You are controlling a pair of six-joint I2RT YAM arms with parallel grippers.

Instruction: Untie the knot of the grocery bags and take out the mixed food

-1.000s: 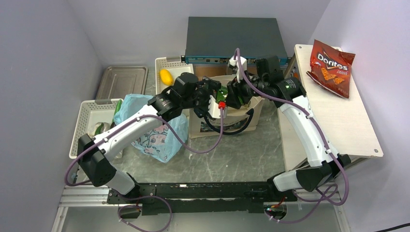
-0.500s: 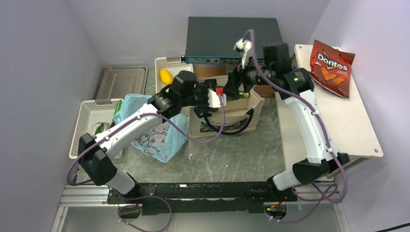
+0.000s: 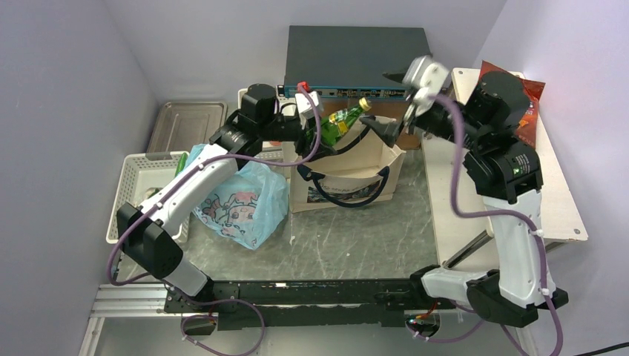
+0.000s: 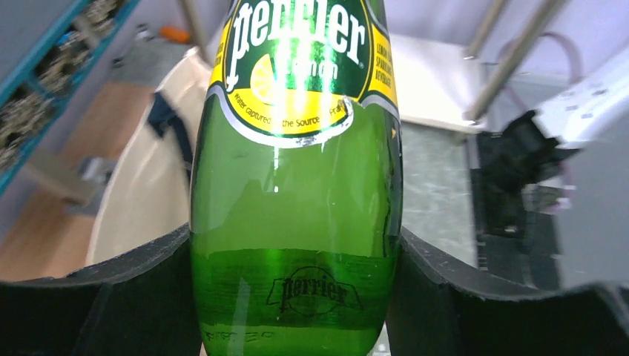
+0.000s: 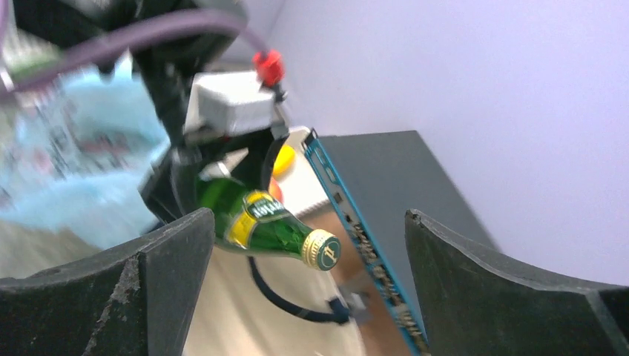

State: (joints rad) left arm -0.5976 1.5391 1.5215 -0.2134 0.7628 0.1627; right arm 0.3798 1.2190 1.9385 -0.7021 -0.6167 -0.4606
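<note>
1. Grey marbled worktop [image 3: 356, 237] fills my overhead view between pale lilac walls, and a beige tote [image 3: 348, 174] stands near its centre.
2. My left pincer [image 3: 315, 132] is clenched around the lower body of a green Perrier bottle [image 3: 343, 120]. The bottle is tilted over the tote's far rim, with its cap aimed toward 2 o'clock.
3. My right pincer [image 3: 387, 102] is spread wide with nothing between its fingers. It hovers at the tote's 1 o'clock, facing the bottle's cap.
4. The light-blue grocery bag [image 3: 237, 196] sits on the worktop at the tote's 9 o'clock, partly under my left arm. I cannot make out its knot.
5. The Doritos chip bag [image 3: 535, 96] lies on the white board [image 3: 549, 200] at 2 o'clock, half hidden behind my right arm.
</note>
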